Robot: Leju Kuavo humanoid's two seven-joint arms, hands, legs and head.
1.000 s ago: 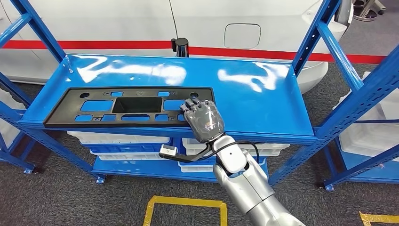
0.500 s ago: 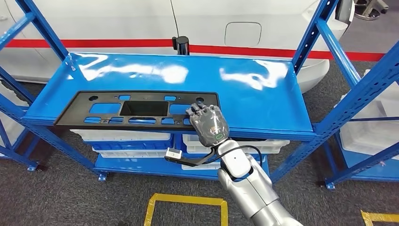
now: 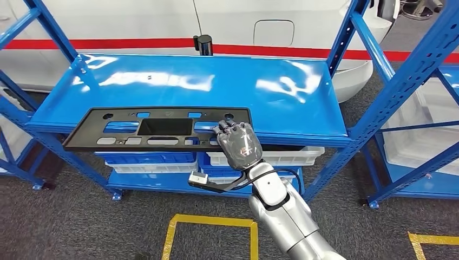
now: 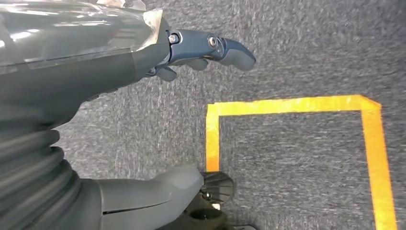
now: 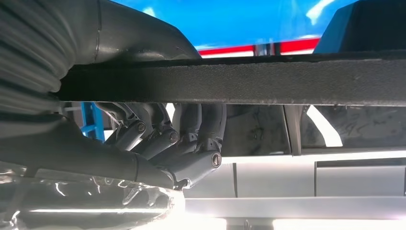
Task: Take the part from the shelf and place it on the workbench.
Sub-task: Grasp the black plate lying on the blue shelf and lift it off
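Right hand [image 3: 240, 145]: I had it clamped on the near right end of the part, fingers curled over the top face; in the right wrist view the fingers [image 5: 191, 139] wrapped one side of the panel edge and the thumb pressed the other.
Why that grip: I judged an end grip was the reachable choice, since the hand came in from below the shelf front.
Part [image 3: 157, 128]: a long flat black panel with cut-outs, running away to the hand's left; its front edge overhung the shelf lip, tilted slightly, so I read it as half drawn off.
Shelf [image 3: 303, 108]: the glossy blue deck lay just beyond the fingers, with the panel's far edge over it.
Bins [image 3: 287, 157]: white trays sat under the deck, just behind the hand.
Left hand [image 4: 191, 55]: it hung over grey carpet and yellow floor tape [image 4: 292, 105], fingers loosely extended, holding nothing.
Risk: held at one end, the long panel could sag or twist.
Tabletop: I could not tell where it stood.
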